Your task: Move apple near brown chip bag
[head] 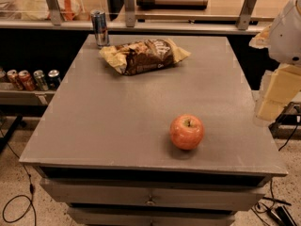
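The apple (186, 132) is round and red-orange with a short stem. It sits on the grey table (117, 117), near the front and right of centre. The brown chip bag (143, 55) lies flat at the back of the table, dark brown in the middle with pale yellow ends. My gripper (270, 108) hangs at the right edge of the view, beyond the table's right side, with the white arm (288, 32) above it. It is to the right of the apple, well apart from it, and holds nothing that I can see.
A tall drink can (99, 28) stands at the table's back left corner, just left of the bag. Several cans (30, 79) sit on a low shelf to the left. An orange-and-white bag (47, 6) lies behind a railing at the back. Drawers are below the table's front edge.
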`<state>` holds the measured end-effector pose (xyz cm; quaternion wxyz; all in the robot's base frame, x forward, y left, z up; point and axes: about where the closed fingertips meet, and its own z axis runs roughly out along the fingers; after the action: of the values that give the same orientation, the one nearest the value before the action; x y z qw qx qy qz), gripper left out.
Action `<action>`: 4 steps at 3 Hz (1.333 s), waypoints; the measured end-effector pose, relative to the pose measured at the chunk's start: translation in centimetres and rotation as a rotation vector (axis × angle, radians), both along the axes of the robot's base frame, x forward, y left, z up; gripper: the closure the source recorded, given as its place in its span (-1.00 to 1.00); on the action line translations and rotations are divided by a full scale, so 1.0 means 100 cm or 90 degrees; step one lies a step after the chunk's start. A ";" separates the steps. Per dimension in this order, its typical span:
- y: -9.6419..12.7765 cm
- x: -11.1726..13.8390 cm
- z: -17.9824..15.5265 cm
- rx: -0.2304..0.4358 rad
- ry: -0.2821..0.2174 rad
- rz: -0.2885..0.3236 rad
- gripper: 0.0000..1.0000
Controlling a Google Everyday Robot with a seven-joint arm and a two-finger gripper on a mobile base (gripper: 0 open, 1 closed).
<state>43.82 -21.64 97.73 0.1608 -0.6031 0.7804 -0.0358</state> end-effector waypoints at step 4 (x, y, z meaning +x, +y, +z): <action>0.014 0.003 -0.089 0.290 0.051 0.083 -1.00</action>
<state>44.14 -20.21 88.79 0.2638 -0.6015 0.7333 0.1757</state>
